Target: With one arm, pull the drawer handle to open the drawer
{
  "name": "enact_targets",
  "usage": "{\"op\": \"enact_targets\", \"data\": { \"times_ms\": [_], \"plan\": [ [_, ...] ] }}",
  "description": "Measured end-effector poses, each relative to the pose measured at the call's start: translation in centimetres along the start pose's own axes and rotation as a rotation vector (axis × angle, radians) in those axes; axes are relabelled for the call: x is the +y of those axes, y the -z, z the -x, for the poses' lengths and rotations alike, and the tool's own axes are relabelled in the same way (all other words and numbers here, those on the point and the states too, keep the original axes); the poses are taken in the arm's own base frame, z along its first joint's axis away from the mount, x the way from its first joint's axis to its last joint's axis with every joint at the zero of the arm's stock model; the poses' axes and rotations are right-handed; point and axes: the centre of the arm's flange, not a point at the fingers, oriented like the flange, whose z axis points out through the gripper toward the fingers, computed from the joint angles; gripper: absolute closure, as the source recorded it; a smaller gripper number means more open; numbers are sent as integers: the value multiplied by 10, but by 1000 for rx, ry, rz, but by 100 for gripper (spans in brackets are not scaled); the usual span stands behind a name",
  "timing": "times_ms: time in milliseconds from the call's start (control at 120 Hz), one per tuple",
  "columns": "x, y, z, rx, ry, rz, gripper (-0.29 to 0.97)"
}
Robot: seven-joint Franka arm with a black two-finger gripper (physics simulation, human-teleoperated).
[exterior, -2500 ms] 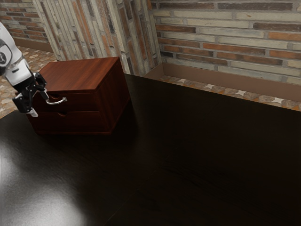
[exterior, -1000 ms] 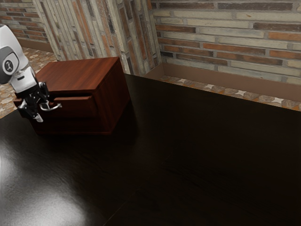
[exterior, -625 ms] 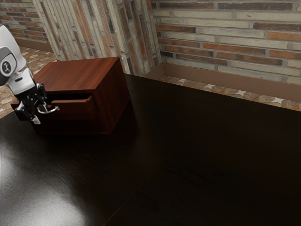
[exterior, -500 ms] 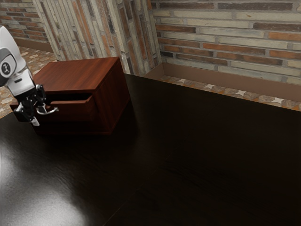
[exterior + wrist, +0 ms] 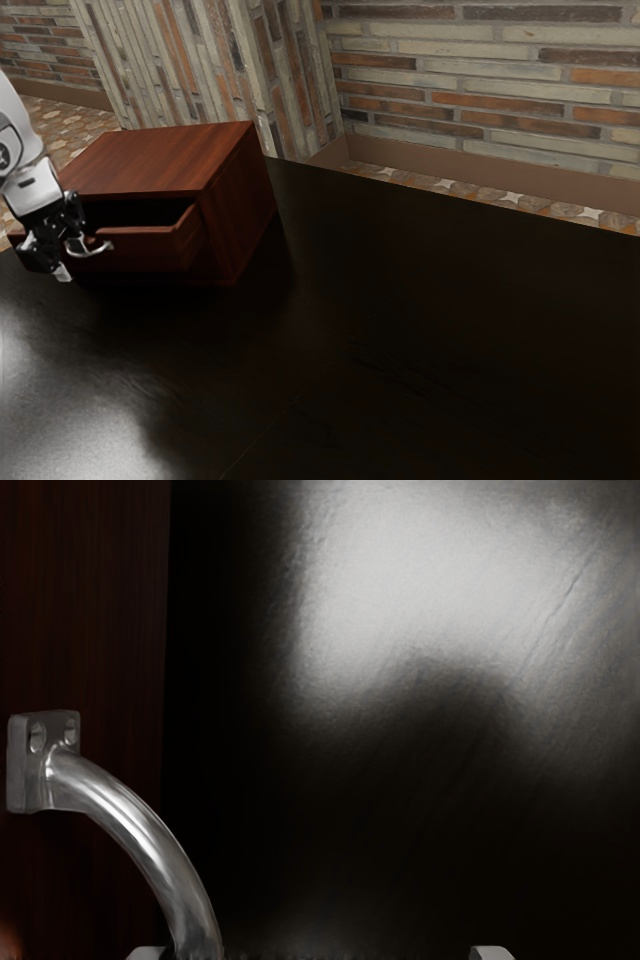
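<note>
Reddish-brown wood, the top drawer [image 5: 135, 250] stands partly out of its cabinet [image 5: 170, 160]. Its curved metal handle [image 5: 95, 246] sits between the spread fingers of the open claw [image 5: 66, 248]. 0.5 s ago the drawer stuck out less.

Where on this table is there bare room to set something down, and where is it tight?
Free: the table from the cabinet to the exterior view's right edge, and the near stretch before it. Crowded: that view's left, where the gripper meets the handle of the open drawer.
</note>
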Motion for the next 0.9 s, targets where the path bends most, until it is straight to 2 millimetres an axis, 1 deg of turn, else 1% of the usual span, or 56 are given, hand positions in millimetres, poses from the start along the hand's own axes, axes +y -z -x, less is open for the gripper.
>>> {"op": "enact_targets", "data": {
  "times_ms": [200, 350, 483, 633, 658, 900],
  "plan": [
    [11, -1, 2, -1, 14, 6, 32],
    [20, 4, 1, -4, 22, 0, 35],
    [27, 2, 6, -6, 37, 5, 32],
    [38, 0, 7, -8, 48, 9, 30],
    [39, 1, 7, -9, 49, 9, 33],
    [53, 3, 7, -15, 62, 8, 37]
  ]
}}
